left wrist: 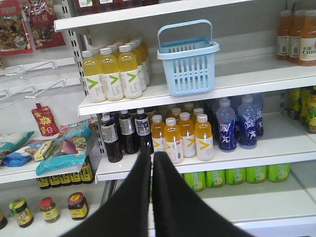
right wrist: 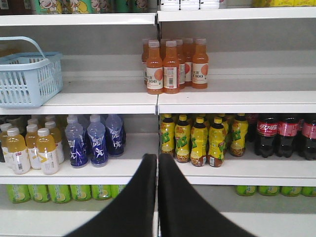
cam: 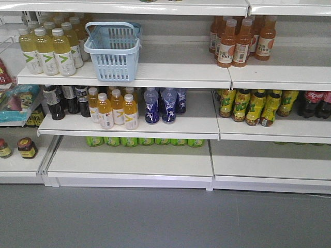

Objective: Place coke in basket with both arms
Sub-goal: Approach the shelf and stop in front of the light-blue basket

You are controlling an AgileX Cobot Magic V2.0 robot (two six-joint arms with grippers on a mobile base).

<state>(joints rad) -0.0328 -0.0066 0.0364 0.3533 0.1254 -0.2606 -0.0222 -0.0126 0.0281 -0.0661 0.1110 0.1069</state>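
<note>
Left gripper (left wrist: 151,155) fills the left wrist foreground, jaws pressed together, holding nothing. Light-blue basket (left wrist: 190,74) stands upright on a shelf (left wrist: 247,81) above and slightly right of the jaws. Right gripper (right wrist: 157,156): jaws likewise closed, empty; basket up-left of them, dark cola bottles (right wrist: 268,136) to their right. Front view: basket on the same shelf.
</note>
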